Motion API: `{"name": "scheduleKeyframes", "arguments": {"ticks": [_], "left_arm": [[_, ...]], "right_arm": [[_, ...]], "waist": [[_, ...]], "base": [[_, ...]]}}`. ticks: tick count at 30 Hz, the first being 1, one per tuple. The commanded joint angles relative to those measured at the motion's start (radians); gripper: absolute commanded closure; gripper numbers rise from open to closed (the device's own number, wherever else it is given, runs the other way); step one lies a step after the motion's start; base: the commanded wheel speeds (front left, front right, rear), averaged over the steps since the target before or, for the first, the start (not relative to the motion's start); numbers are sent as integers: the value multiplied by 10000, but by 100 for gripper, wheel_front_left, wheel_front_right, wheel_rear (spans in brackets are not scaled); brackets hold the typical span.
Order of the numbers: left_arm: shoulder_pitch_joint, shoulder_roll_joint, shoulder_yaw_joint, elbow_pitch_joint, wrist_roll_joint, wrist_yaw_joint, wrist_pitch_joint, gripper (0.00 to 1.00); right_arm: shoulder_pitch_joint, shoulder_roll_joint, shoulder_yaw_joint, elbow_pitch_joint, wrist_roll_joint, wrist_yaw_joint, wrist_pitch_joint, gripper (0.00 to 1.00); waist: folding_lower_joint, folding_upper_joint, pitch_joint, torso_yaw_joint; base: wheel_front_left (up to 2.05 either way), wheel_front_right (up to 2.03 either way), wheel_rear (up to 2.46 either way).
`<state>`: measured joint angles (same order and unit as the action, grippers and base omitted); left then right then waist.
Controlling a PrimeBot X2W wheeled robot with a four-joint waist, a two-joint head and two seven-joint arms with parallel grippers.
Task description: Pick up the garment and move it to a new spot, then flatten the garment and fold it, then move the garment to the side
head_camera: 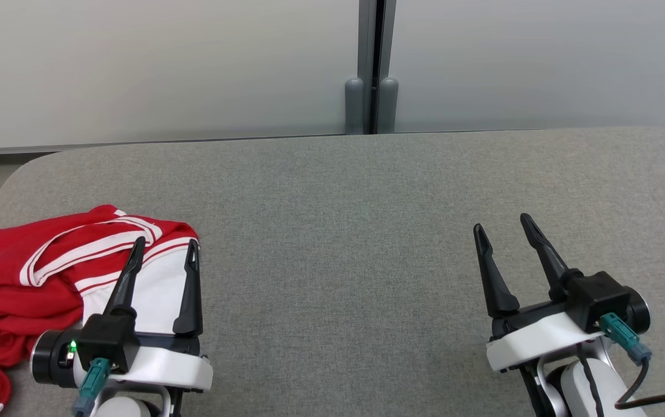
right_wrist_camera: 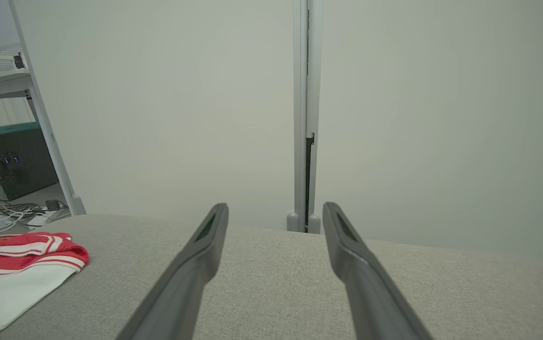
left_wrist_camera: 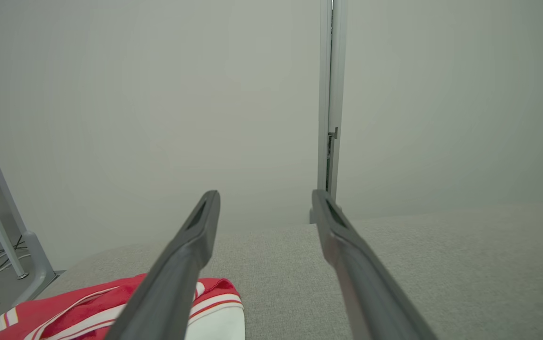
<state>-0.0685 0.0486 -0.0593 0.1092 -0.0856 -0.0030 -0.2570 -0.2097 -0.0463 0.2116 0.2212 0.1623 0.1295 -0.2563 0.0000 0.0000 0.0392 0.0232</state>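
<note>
A crumpled red garment (head_camera: 31, 272) with white stripes and a white panel lies at the left end of the grey table (head_camera: 338, 231). My left gripper (head_camera: 165, 248) hovers over its right edge, open, nothing between its fingers. In the left wrist view the garment (left_wrist_camera: 87, 309) shows under the left finger, with the left gripper (left_wrist_camera: 265, 198) open above the table. My right gripper (head_camera: 503, 226) stands open over bare table at the right, far from the cloth. The right wrist view has the garment (right_wrist_camera: 16, 264) at the lower left and the right gripper (right_wrist_camera: 276, 210) open.
A pale wall with a grey vertical post (head_camera: 371, 87) runs just behind the table's far edge. Off the table's left end stand a metal frame leg (right_wrist_camera: 44, 127), a dark cabinet (right_wrist_camera: 16, 160) and loose cables (right_wrist_camera: 11, 212) on the floor.
</note>
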Motion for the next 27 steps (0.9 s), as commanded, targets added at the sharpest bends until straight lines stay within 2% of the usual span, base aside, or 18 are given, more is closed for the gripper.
{"name": "scheduleKeyframes", "arguments": {"ticks": [1, 27], "left_arm": [[-110, 53, -12, -68, 286, 67, -88, 0], [-83, 38, -32, 87, 134, 41, -86, 0]], "right_arm": [[-93, -75, 58, 38, -266, 22, -115, 0], [-72, -73, 65, 92, -92, 22, -107, 0]], "waist": [[0, 0, 2, -1], [0, 0, -1, -8]], "base": [[0, 0, 0], [0, 0, 0]]}}
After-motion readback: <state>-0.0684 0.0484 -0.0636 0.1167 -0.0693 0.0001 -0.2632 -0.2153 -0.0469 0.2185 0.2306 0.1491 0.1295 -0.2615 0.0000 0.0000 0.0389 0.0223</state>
